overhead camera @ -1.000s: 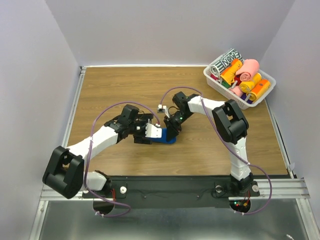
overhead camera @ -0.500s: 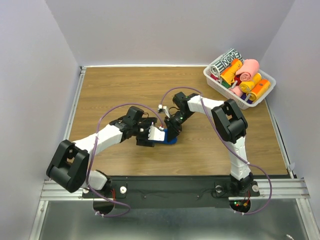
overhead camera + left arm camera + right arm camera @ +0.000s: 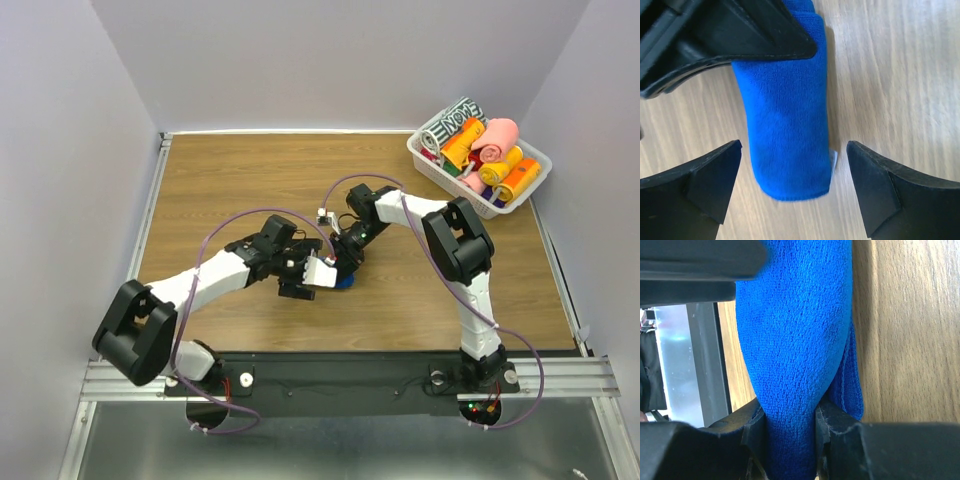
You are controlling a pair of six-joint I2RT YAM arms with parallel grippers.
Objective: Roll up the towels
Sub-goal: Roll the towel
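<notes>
Presently: rolled blue towel [image 3: 787,125] lies on wooden bench [image 3: 890,75] near centre. Right tool [image 3: 790,432] clamped on one end of the roll. Left tool [image 3: 792,150] spread wide, fingers [image 3: 700,185] flanking the other end, not touching it.

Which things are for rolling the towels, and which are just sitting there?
For the job:
- blue towel, pinched in the right gripper
- left gripper, open, one finger on each side of the towel's end

Just sitting:
- pink towel, rolled, on top in the basket
- basket
- orange rolls
- black-and-white roll
</notes>
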